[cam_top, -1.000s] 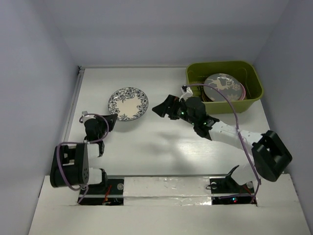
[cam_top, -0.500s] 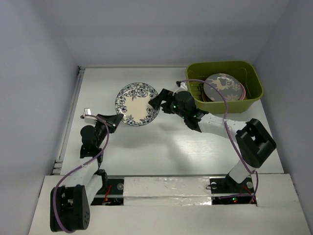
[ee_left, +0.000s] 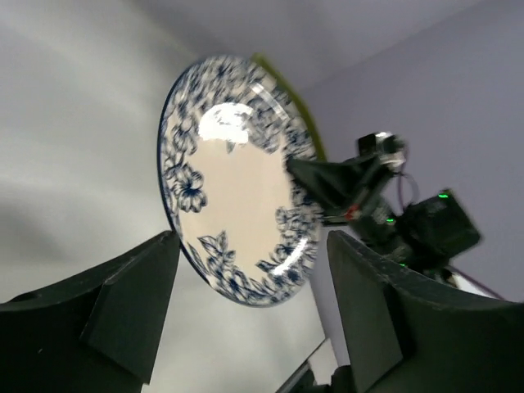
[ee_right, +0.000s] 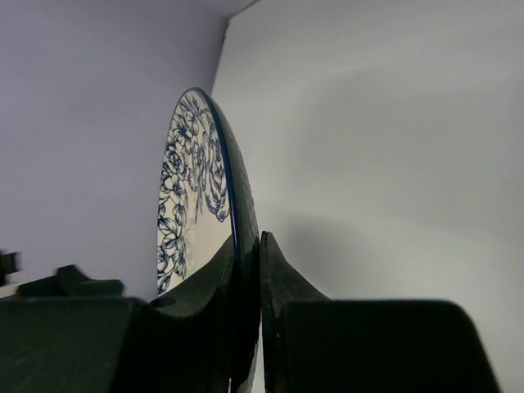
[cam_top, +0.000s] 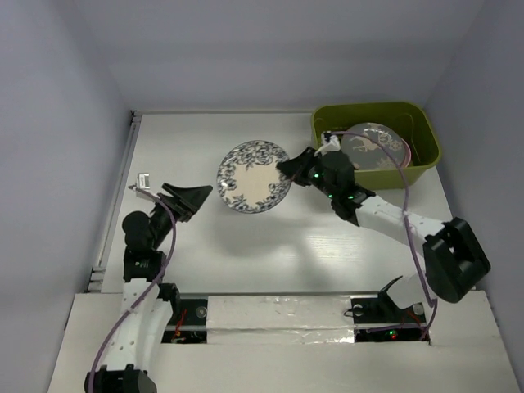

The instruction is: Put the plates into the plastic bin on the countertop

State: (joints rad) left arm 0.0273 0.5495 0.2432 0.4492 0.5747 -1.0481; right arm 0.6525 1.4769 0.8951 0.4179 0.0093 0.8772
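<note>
A lab robot cell: white bench (cam_top: pixel 246 237) boxed by pale lilac panels (cam_top: pixel 286 57), left arm (cam_top: pixel 137 241) and right arm (cam_top: pixel 385 214) bolted at its near edge.

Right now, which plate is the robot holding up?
The blue-white floral plate: the right gripper pinches its rim, holding it off the countertop. The grey deer plate lies in the green bin.

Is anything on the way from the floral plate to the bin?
Nothing visible does. The right gripper holds the floral plate by its rim, just left of the bin; only that arm lies between. A deer plate already lies inside.
</note>
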